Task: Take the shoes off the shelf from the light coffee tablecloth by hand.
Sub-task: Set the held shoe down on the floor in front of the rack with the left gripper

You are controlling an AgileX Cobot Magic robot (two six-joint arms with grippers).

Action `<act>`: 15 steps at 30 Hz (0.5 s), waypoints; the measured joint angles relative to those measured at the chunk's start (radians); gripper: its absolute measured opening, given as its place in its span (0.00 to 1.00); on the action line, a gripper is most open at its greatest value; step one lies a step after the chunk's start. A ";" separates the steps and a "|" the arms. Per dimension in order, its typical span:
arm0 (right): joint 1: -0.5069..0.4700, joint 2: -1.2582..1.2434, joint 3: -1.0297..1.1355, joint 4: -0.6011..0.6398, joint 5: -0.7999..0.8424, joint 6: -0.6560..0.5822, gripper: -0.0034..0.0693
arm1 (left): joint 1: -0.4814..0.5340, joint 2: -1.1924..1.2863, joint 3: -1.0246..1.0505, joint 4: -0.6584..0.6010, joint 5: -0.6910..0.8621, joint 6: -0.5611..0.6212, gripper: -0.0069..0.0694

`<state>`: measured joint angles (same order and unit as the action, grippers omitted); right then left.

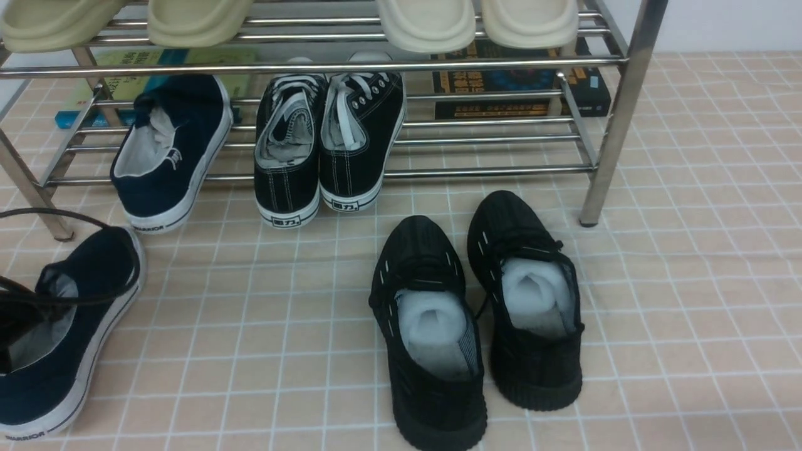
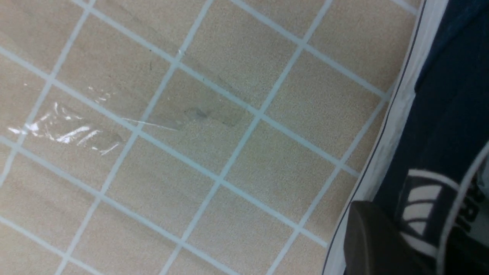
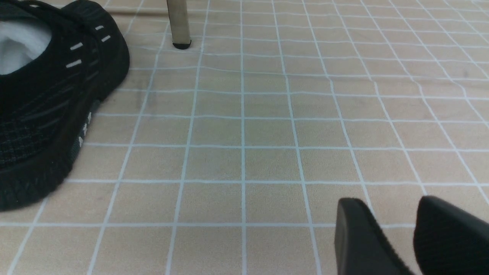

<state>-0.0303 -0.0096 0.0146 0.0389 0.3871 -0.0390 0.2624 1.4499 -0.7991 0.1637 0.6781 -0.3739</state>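
Observation:
One navy blue shoe [image 1: 169, 150] with a white WARRIOR sole lies tilted on the lower tier of the chrome shelf [image 1: 617, 113]. The other navy shoe [image 1: 69, 338] rests on the light coffee tablecloth [image 1: 689, 282] at the front left. My left gripper [image 1: 12, 326] reaches into its opening. In the left wrist view, the left gripper [image 2: 416, 225] straddles the navy shoe's side wall [image 2: 450, 114], with one dark finger [image 2: 374, 244] outside against the white sole; the other finger is hidden. My right gripper [image 3: 389, 206] is open just above the bare cloth, holding nothing.
Black lace-up sneakers [image 1: 326, 150] sit mid-shelf, and cream slippers [image 1: 426, 22] lie on the top tier. Two black knit trainers [image 1: 476, 313] stand on the cloth in front, and one of them [image 3: 49, 107] is near my right gripper. Books [image 1: 520, 81] lie behind the shelf. A shelf leg [image 3: 177, 23] stands beyond.

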 joint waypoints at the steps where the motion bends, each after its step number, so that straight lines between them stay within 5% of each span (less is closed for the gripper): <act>1: 0.000 0.000 0.000 0.000 0.000 0.000 0.38 | 0.000 0.000 -0.001 0.008 0.000 0.000 0.21; 9: 0.000 0.000 0.000 0.000 0.000 0.000 0.38 | 0.000 0.000 -0.108 0.084 0.106 -0.001 0.52; 15: 0.000 0.000 0.000 0.000 0.000 0.000 0.38 | 0.000 0.000 -0.256 0.016 0.217 0.004 0.61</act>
<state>-0.0303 -0.0096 0.0146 0.0389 0.3871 -0.0390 0.2624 1.4498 -1.0547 0.1799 0.8948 -0.3697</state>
